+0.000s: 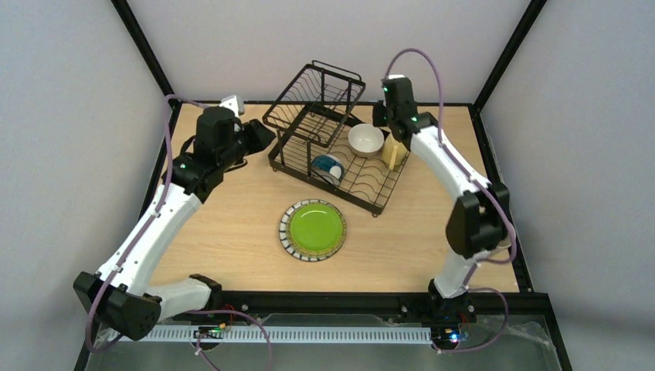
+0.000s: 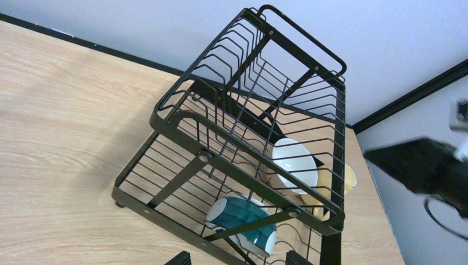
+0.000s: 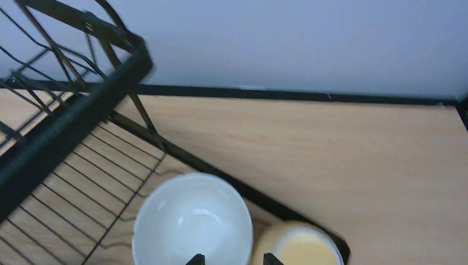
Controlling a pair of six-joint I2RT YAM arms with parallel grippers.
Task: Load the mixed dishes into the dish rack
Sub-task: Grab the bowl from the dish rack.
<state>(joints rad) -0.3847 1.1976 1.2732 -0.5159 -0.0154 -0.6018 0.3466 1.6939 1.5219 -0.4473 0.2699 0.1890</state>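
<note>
Light wood tabletop [image 1: 232, 232] is enclosed by pale walls and a black frame, with both arm bases bolted at the near edge. Nearest the bases, the green plate [image 1: 312, 229] is laid flat on the table with its striped rim visible, near the dish rack [image 1: 317, 100] but apart from it. The rack is set behind the plate, at an angle to the table edge. On its flat slotted tray, the blue-outside bowl [image 1: 328, 168] is tilted on its side near the front. The white bowl [image 1: 365, 140] is seated upright farther back, and the yellow mug [image 1: 394, 152] is placed just beside it at the tray's right edge. The raised basket tier is located at the far left of the rack. The left gripper [image 2: 238, 259] is positioned left of the rack above the table, its fingers spread wide and unloaded. The right gripper [image 3: 232, 260] is positioned above the white bowl and mug; its fingertips are parted, and no grip on either dish is seen.
</note>
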